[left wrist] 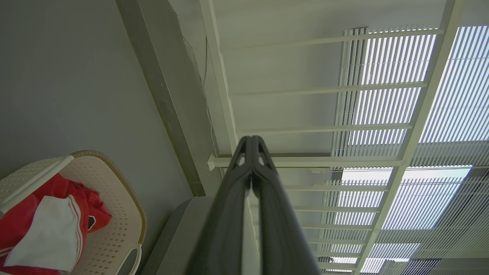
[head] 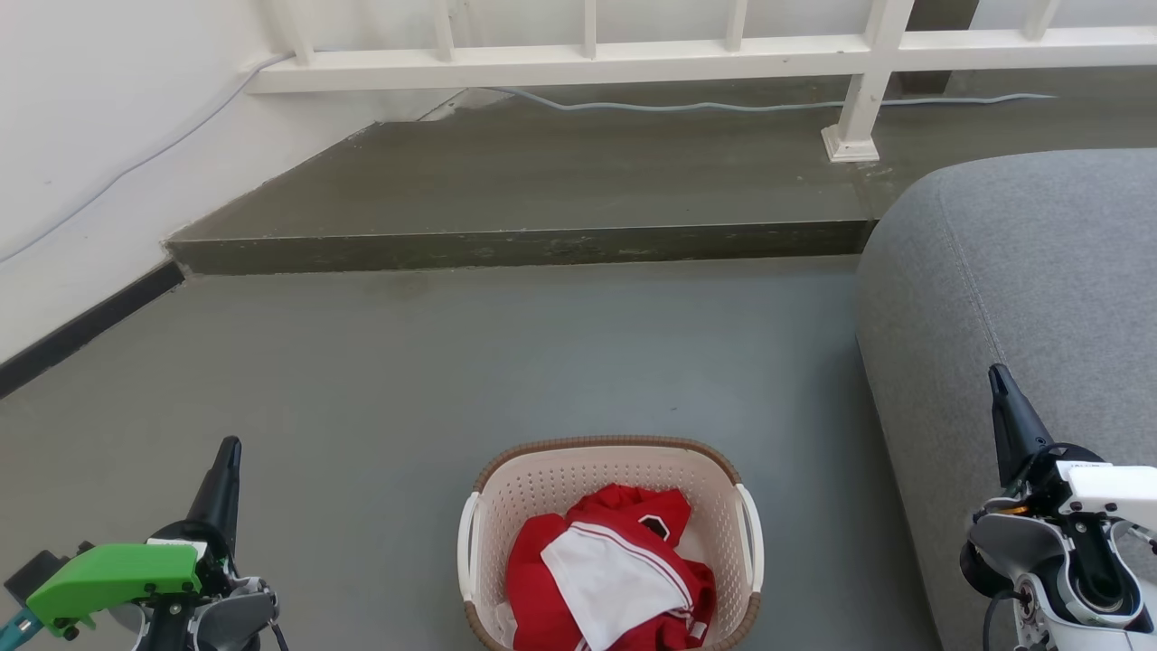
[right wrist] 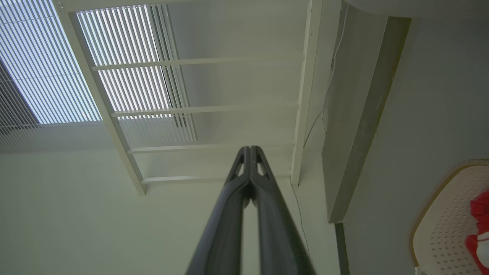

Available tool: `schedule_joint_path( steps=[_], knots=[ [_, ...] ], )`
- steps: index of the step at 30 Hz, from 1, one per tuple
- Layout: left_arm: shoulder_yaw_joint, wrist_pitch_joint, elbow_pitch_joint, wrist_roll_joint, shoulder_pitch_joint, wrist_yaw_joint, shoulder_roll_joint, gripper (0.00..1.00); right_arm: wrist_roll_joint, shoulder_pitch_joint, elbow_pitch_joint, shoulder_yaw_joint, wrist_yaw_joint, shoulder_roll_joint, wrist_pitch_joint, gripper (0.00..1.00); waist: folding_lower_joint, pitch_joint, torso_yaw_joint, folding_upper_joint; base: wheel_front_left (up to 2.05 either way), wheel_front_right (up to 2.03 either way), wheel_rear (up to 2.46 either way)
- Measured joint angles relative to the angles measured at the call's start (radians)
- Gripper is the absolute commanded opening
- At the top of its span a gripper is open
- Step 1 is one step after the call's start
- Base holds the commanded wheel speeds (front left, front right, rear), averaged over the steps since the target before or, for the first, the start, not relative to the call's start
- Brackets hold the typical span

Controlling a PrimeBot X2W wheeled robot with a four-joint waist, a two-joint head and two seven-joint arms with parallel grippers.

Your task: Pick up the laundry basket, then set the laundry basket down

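**A:** How do the claws stand?

**B:** The left claw [head: 230, 449] has its two fingers pressed together and carries nothing; its wrist view shows the tips meeting. The right claw [head: 998, 372] is the same, fingers together and empty. Both point toward the far railing [head: 578, 61].

**A:** And the basket?

**B:** The basket [head: 587, 472] sits upright on the floor [head: 434, 362] at the near edge, between the two claws and well apart from each. The left claw is off to its left. The right claw is off to its right, in front of the sofa [head: 1012, 271]. Red and white clothes [head: 606, 570] lie heaped inside. Nothing grips the white handles on the left [head: 467, 542] and right [head: 753, 533] sides.

**A:** So which step is in hand?

**B:** I can't settle that. A basket on the floor with both claws empty and away from it fits one waiting to be lifted. It fits just as well one that has been lifted and put down. It does lie as the task's end wants it, down and upright.

**A:** What does the next move call for?

**B:** That hangs on which it is. If a lift is due, I judge it a two-claw job: the fingers must part, and one claw must take each handle so the load rises level. If the basket has been set down, nothing more is called for.
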Motion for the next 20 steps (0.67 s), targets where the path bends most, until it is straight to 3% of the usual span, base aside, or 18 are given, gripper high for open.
schedule_joint_path(
  steps=[20],
  knots=[
    [0.000, 0.000, 0.000, -0.001, 0.000, 0.000, 0.000, 0.00, 0.002, 0.000, 0.000, 0.000, 0.001, 0.000, 0.000, 0.00, 0.0000, 0.000, 0.000, 0.0000, 0.00, 0.00, 0.00]
  ],
)
